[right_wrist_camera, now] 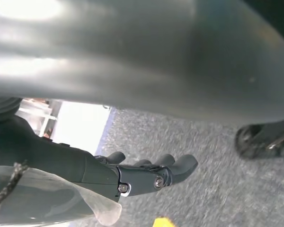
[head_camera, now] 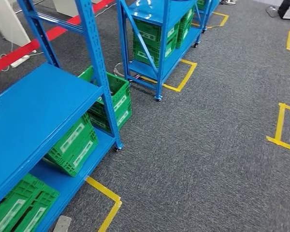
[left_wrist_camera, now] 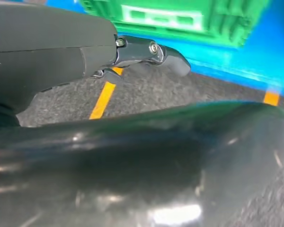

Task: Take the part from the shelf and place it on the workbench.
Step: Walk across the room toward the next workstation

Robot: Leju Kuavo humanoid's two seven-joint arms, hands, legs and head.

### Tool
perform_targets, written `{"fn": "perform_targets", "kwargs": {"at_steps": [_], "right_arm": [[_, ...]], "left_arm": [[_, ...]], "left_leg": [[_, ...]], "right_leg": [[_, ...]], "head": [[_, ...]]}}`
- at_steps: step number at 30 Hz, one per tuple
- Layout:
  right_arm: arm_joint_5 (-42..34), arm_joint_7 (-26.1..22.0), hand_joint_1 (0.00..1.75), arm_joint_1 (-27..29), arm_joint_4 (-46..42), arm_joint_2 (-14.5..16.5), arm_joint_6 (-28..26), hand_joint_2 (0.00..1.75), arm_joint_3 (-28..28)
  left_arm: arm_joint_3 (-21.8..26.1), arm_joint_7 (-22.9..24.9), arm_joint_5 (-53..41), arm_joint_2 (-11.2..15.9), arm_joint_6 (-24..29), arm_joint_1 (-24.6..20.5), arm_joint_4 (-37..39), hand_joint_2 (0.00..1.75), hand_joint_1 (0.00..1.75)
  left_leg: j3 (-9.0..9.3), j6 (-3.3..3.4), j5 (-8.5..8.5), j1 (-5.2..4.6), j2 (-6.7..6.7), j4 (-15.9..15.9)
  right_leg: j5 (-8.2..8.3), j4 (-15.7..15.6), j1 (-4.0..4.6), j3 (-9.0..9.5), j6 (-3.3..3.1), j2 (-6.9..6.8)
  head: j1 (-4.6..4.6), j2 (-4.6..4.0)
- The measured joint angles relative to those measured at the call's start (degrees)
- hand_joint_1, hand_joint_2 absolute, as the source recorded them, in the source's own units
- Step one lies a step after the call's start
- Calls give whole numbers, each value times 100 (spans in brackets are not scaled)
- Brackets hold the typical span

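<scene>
A blue shelf unit (head_camera: 37,111) stands at my left, its upper board bare. Green slatted crates (head_camera: 76,145) sit on its lower board, and I cannot make out a part in them. My left hand (left_wrist_camera: 147,52) hangs with its fingers stretched out straight and holds nothing; it is above the carpet close to a green crate (left_wrist_camera: 169,16) on the blue board. My right hand (right_wrist_camera: 147,172) also hangs over the carpet, fingers extended and apart, with nothing in it. A translucent film with a dark cord (right_wrist_camera: 62,198) lies by that wrist.
A second blue shelf unit (head_camera: 162,38) with green crates stands further back. Yellow tape lines (head_camera: 107,198) mark the grey carpet by the shelves, with more tape (head_camera: 280,128) at the right. Open carpet stretches to the right. A small grey flat piece (head_camera: 62,224) lies by the near shelf.
</scene>
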Motion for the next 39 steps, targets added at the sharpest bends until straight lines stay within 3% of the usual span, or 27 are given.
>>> {"fn": "perform_targets", "kwargs": {"at_steps": [2,3,5,7,9,11,13,15,16,17,18,19,20,22,24,26,27,29,31,32,33,34,36,38,39], "right_arm": [[0,-9,0,22,0,0,2,0,-2],[0,-2,0,31,0,0,2,0,-3],[0,12,0,39,0,0,2,0,-2],[0,1,0,42,0,0,2,0,-3],[0,-40,0,45,0,0,2,0,-5],[0,-57,0,42,0,3,2,0,-5],[1,-39,0,38,-2,7,2,0,-5],[2,-37,0,49,-4,9,2,0,-7],[2,-40,0,57,-3,9,2,0,-8],[2,-42,0,63,-3,9,2,0,-9],[2,-42,0,65,-4,9,1,0,-11],[2,-41,0,63,-4,9,1,0,-13],[2,-41,0,59,-4,10,1,0,-15],[2,-40,0,53,-3,15,2,0,-17],[2,-45,0,45,-3,19,4,0,-18],[2,-46,0,18,-4,20,6,0,-19],[2,-43,0,1,-4,20,7,0,-19],[2,-47,0,-11,-3,21,7,0,-20],[2,-64,0,6,-2,20,7,0,-21],[2,-73,0,17,-3,20,7,0,-21],[2,-72,0,28,-3,20,7,0,-22],[3,-72,0,36,-3,20,7,0,-23],[3,-71,0,44,-4,20,5,0,-26],[3,-93,0,44,-3,20,6,0,-26],[3,-119,0,45,-3,20,7,0,-26]], "left_arm": [[5,-1,-8,2,7,0,0,0,0],[7,-1,-12,1,9,8,0,0,0],[14,-1,-13,-4,13,18,0,0,0],[24,-1,-15,-7,18,8,0,0,0],[34,-1,-22,-6,23,2,0,0,0],[41,-1,-27,-3,27,19,0,0,0],[45,-6,-30,1,34,31,0,0,0],[46,-21,-42,-3,45,14,0,0,0],[46,-29,-52,-6,49,5,0,0,0],[47,-36,-62,-8,57,4,0,0,0],[50,-43,-72,-8,67,9,0,0,0],[57,-48,-75,-7,78,17,0,0,0],[67,-54,-77,-5,90,23,0,0,0],[83,-67,-80,0,105,18,0,0,0],[86,-83,-85,1,110,-3,0,0,0],[89,-92,-90,-1,113,8,0,0,0],[90,-95,-90,-5,115,23,1,0,0],[92,-99,-88,-7,118,23,2,0,0],[93,-101,-87,-7,121,-1,2,0,0],[94,-101,-87,-8,120,-2,2,0,0],[94,-101,-88,-10,117,5,2,0,0],[94,-101,-89,-10,113,14,2,0,0],[94,-101,-92,-11,103,19,2,0,0],[94,-101,-95,-9,98,8,2,0,0],[94,-101,-96,-8,98,4,2,0,0]], "left_leg": [[-15,14,10,-1,-155,2],[-13,14,11,0,-237,3],[7,3,8,4,-400,7],[5,-42,2,-1,-550,23],[-43,-124,17,1,-675,43],[-88,-204,33,23,-780,52],[-175,-260,-107,20,-605,232],[-439,-300,-469,9,-263,838],[-610,-316,-652,15,-164,1232],[-735,-327,-762,20,-119,1538],[-775,-330,-767,24,-97,1667],[-703,-326,-659,24,-80,1565],[-529,-310,-474,19,-37,1258],[-108,-249,-163,-24,218,464],[74,-184,-87,-75,394,71],[59,-127,-75,-82,301,35],[60,-93,-55,-68,239,11],[62,-22,-5,-27,109,-38],[30,11,17,-11,-31,-40],[22,14,21,-10,-107,-38],[20,11,24,-8,-183,-35],[24,4,25,-4,-262,-31],[38,-31,18,13,-422,-15],[14,-101,8,13,-563,19],[-12,-143,13,14,-626,31]], "right_leg": [[-197,679,-14,-362,13,107],[-131,741,-17,-424,12,120],[293,194,-36,-227,1,189],[635,-574,-76,103,-16,448],[685,-872,-88,250,-40,605],[698,-896,-78,273,-93,500],[717,-925,-83,285,-166,348],[713,-939,-69,290,-223,165],[706,-938,-55,289,-242,66],[698,-937,-42,289,-251,-32],[692,-937,-33,293,-257,-122],[685,-937,-27,300,-256,-203],[677,-936,-21,315,-251,-275],[651,-929,3,350,-224,-407],[627,-918,32,364,-187,-537],[612,-924,42,375,-144,-656],[575,-901,37,368,-116,-609],[337,-557,12,216,-57,-289],[-32,213,-25,-148,-20,43],[-148,564,-36,-326,-6,96],[-157,743,-44,-429,4,114],[-50,700,-51,-430,10,123],[390,20,-78,-148,18,233],[648,-669,-120,165,25,540],[670,-824,-131,244,17,653]], "head": [[4,0],[5,0],[5,0],[3,0],[-1,0],[-2,0],[-30,0],[-67,0],[-77,0],[-77,0],[-77,0],[-79,0],[-79,0],[-80,0],[-73,0],[-69,0],[-61,0],[-28,0],[-2,0],[-3,0],[-4,0],[-5,0],[-4,0],[-3,0],[-3,0]]}}
